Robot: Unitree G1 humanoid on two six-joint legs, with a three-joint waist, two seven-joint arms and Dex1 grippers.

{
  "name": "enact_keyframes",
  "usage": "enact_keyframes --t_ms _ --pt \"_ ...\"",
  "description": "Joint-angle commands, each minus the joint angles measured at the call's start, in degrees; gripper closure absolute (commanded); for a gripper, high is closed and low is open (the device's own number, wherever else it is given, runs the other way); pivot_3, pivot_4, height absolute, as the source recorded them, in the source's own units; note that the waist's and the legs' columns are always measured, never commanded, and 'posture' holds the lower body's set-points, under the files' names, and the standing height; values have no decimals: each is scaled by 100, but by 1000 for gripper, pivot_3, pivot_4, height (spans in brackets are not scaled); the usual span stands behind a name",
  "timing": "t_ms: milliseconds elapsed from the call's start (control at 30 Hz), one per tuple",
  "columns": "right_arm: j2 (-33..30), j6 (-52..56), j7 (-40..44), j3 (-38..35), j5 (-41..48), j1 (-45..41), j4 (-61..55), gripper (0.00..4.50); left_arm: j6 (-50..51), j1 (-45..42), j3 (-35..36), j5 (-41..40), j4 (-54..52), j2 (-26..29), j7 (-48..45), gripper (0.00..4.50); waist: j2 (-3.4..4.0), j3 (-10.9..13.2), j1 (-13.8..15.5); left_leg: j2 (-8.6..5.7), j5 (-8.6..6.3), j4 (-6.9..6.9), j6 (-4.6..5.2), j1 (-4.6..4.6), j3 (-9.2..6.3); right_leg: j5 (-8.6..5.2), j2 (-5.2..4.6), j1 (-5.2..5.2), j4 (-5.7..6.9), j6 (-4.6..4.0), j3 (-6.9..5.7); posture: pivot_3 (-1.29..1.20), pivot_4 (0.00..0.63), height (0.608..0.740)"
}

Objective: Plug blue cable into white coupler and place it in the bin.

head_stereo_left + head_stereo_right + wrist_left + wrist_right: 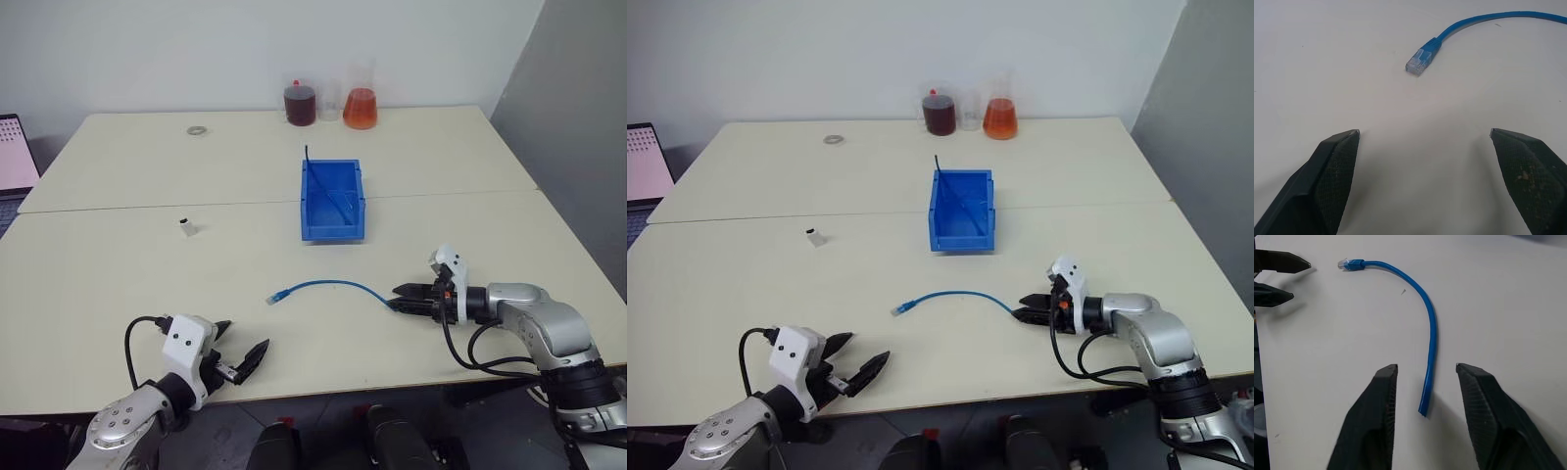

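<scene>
The blue cable (328,285) lies curved on the table, its clear plug (1418,61) towards my left side. My right gripper (1426,366) is open, and the cable's plain end (1423,406) lies loose between its fingers without touching them. My left gripper (247,333) stands wide open near the table's front edge, a short way from the plug, holding nothing. The white coupler (188,228) stands alone on the left half of the table. The blue bin (333,201) sits mid-table, beyond the cable.
A thin dark strand (307,157) sticks out of the bin's far left corner. Two flasks, dark red (300,103) and orange (360,108), stand at the table's far edge. A grey ring (198,129) lies far left, and a laptop (15,157) sits off the left edge.
</scene>
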Motion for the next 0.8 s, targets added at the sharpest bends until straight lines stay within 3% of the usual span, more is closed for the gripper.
enact_keyframes --t_ms 33,200,367,567,800 --pt "-194 -67 163 -144 127 23 -156 1291 -131 -11 77 -32 -67 54 1 0 0 0 0 -1 0 0 0 0 0 0 0 0 0 0 0 0 150 740" --pt "-252 -59 320 -134 231 -187 -108 65 -115 -33 101 -62 -87 77 -1 0 0 0 -4 0 0 0 0 0 0 0 0 0 0 0 0 0 150 740" --pt "-138 -253 192 -102 122 -326 -51 65 -96 -57 155 -87 -121 147 -19 0 0 0 -6 0 0 0 0 0 -1 0 1 0 0 0 -1 0 150 740" --pt "-247 109 419 -200 542 -397 -367 65 -284 -495 187 -87 326 686 -545 0 0 0 10 0 0 0 0 -1 -2 0 1 -1 1 0 -3 0 150 740" --pt "-401 704 366 -408 1147 -451 -1061 65 -1165 -2254 -623 343 2448 1339 -1746 0 0 0 54 -2 0 1 0 -3 -5 1 2 -2 2 -1 -9 0 150 740"
